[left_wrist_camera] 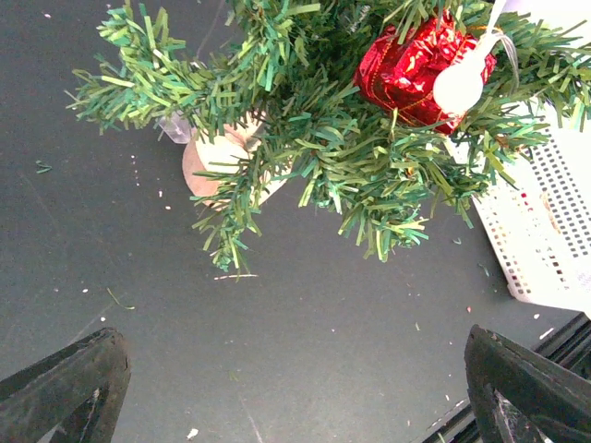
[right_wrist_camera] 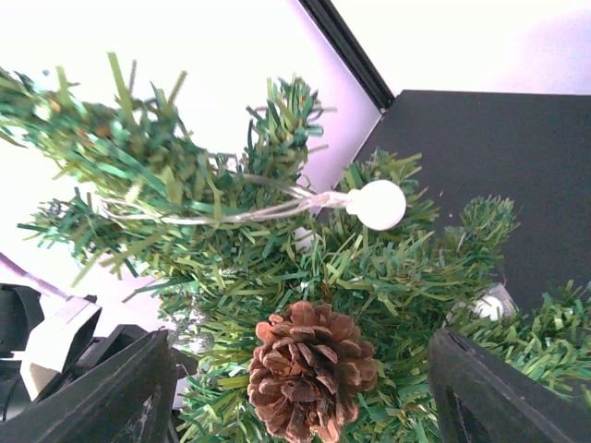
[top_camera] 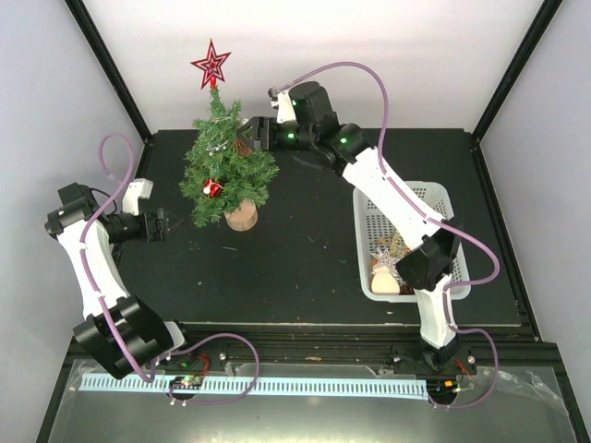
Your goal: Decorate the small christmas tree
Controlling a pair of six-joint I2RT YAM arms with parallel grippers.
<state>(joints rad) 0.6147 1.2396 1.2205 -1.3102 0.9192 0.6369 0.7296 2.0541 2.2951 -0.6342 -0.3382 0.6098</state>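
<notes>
The small christmas tree (top_camera: 226, 166) stands on its tan base (top_camera: 241, 217) at the back left of the black mat, with a red star (top_camera: 211, 66) on top and a red ornament (top_camera: 212, 188) low on its front. My right gripper (top_camera: 249, 135) is at the tree's upper right. In the right wrist view it (right_wrist_camera: 300, 392) is open. A brown pine cone (right_wrist_camera: 312, 367) sits in the branches between its fingers (right_wrist_camera: 111, 388), with a gap on each side. My left gripper (top_camera: 162, 224) is left of the tree and open (left_wrist_camera: 295, 397), with nothing in it.
A white basket (top_camera: 434, 198) with a few ornaments (top_camera: 386, 268) stands at the right of the mat. White beads (right_wrist_camera: 380, 204) on the hanging loops of the pine cone and the red ornament show among the branches. The red ornament (left_wrist_camera: 406, 69) and the tree's base (left_wrist_camera: 217, 161) show ahead of the left gripper.
</notes>
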